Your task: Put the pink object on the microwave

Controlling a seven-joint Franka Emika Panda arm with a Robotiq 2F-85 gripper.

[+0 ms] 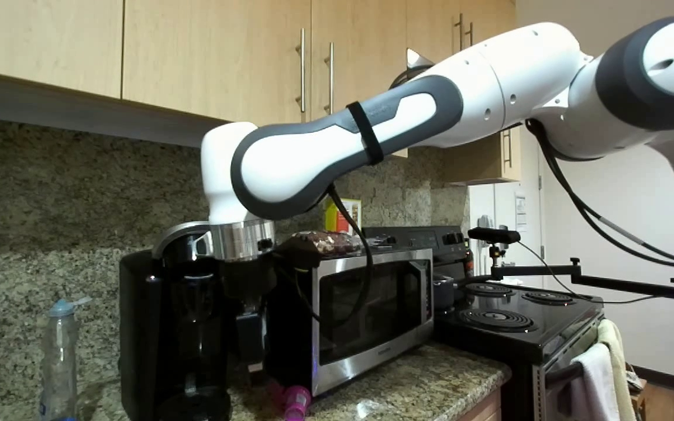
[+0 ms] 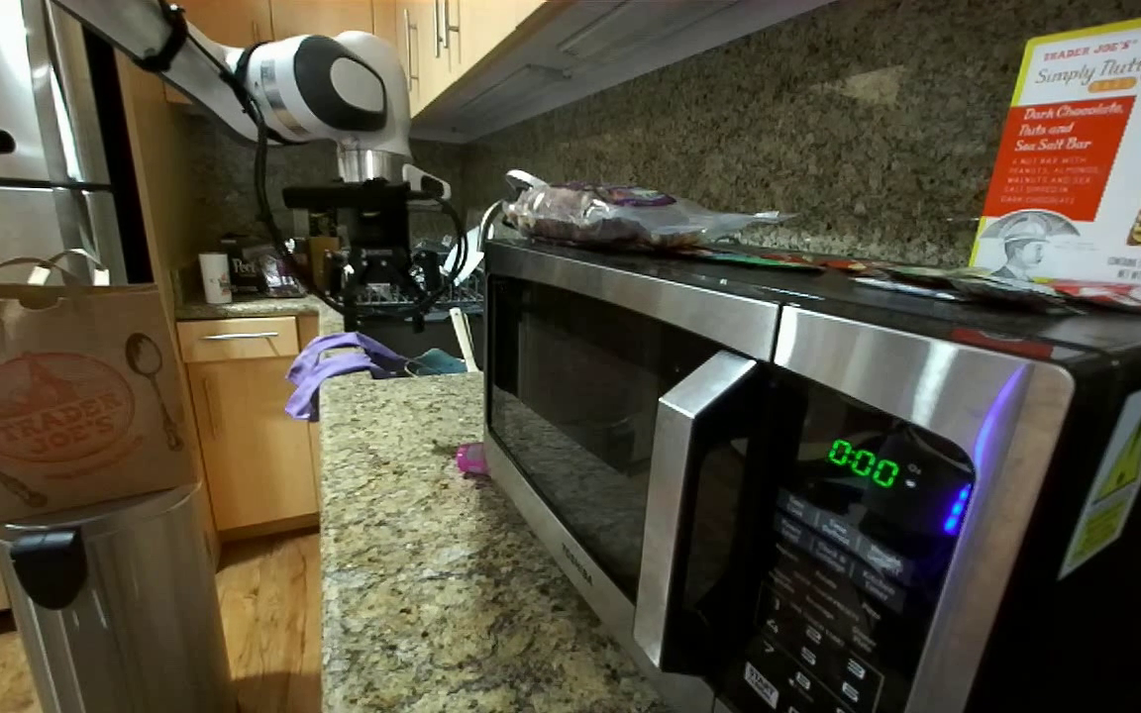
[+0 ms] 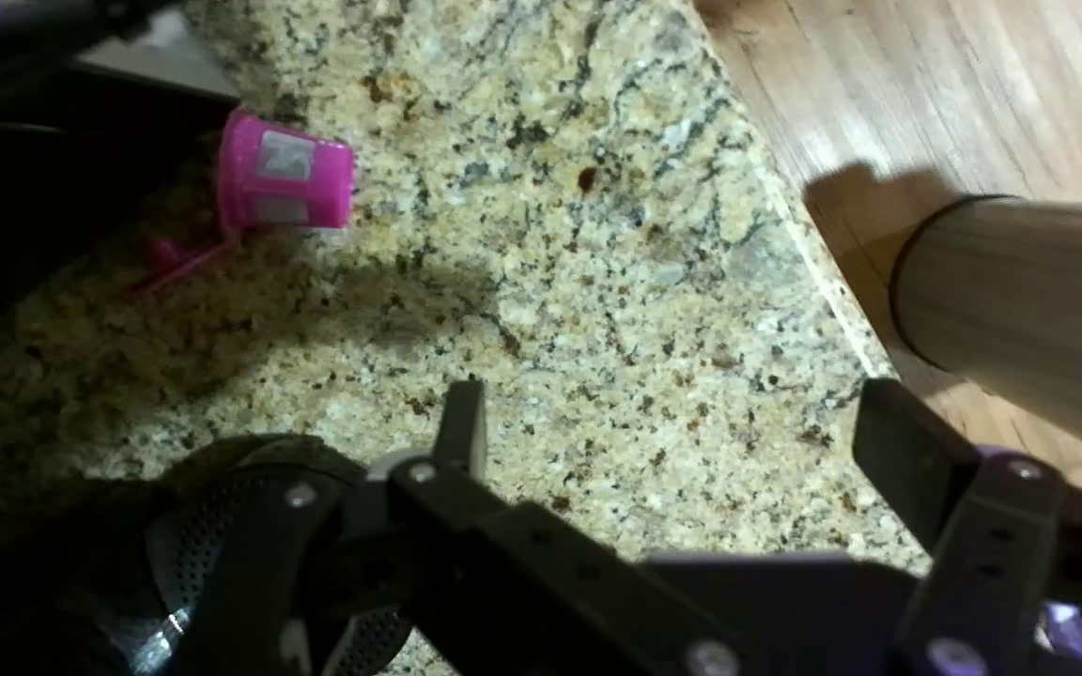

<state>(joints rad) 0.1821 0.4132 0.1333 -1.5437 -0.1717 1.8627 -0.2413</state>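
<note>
Granite table (image 3: 616,282): pink reusable coffee pod (image 3: 301,188) on its side beside the microwave (image 1: 392,313), long axis near-horizontal in wrist view, narrow base rightward, lid open; gripper (image 3: 668,427), fingers apart.

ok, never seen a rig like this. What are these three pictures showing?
A white robot arm ending in a dark two-fingered claw, working over a kitchen counter. Two pictures are taken from outside the robot; the close-up comes from the arm itself, looking down. On the counter a small pink cup lies on its side near the microwave; a black coffee maker stands close by. A bag of food lies atop the microwave. The claw is open and holds nothing. The job: put that pink cup on the microwave.
</note>
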